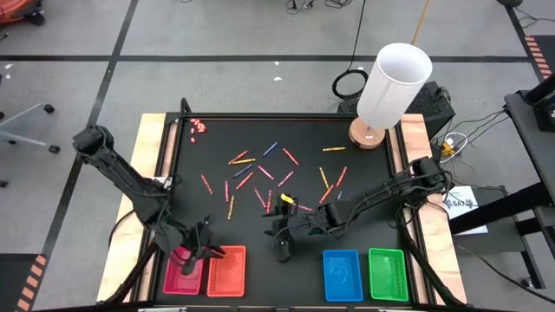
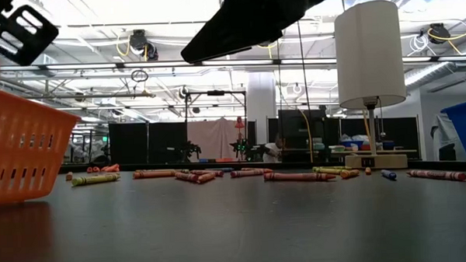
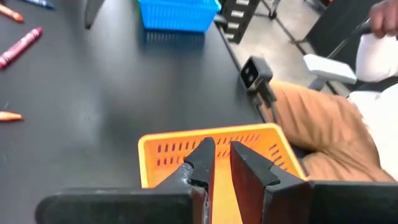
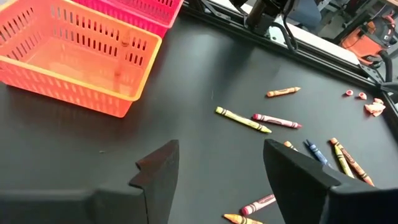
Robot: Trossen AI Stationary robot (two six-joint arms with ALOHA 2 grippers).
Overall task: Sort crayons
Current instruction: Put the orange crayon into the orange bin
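Four trays (image 1: 227, 269), lamp (image 1: 390, 87), table (image 1: 347, 130)

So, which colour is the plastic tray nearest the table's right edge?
Green; the high view shows it best.

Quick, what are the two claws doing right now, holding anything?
Left end effector: nearly closed, nothing visible between its fingers, above the orange tray.
Right end effector: open, empty.

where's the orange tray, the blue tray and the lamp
orange tray (image 1: 227, 279), high view, on its bare floor
blue tray (image 1: 342, 276), high view, on its bare floor
lamp (image 1: 395, 80), high view, on the side of its white shade
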